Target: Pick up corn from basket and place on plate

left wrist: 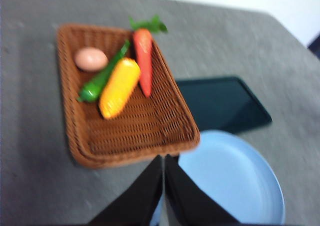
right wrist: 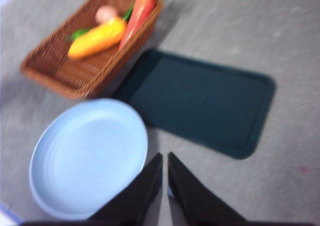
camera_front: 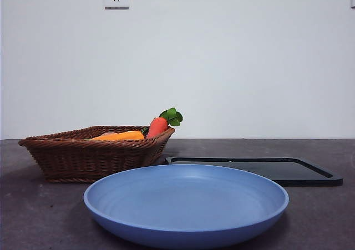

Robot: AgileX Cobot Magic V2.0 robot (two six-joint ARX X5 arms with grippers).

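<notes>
The corn lies in the brown wicker basket, between a green vegetable and a carrot; in the front view only its orange-yellow top shows over the rim. The blue plate stands in front of the basket with nothing on it. My left gripper hangs high in front of the basket, shut and holding nothing. High up, short of the plate, my right gripper is also shut on nothing. Neither arm shows in the front view.
A carrot with green leaves, a green vegetable and a peach-coloured egg-like item share the basket. A flat black tray lies beside the plate on the grey table.
</notes>
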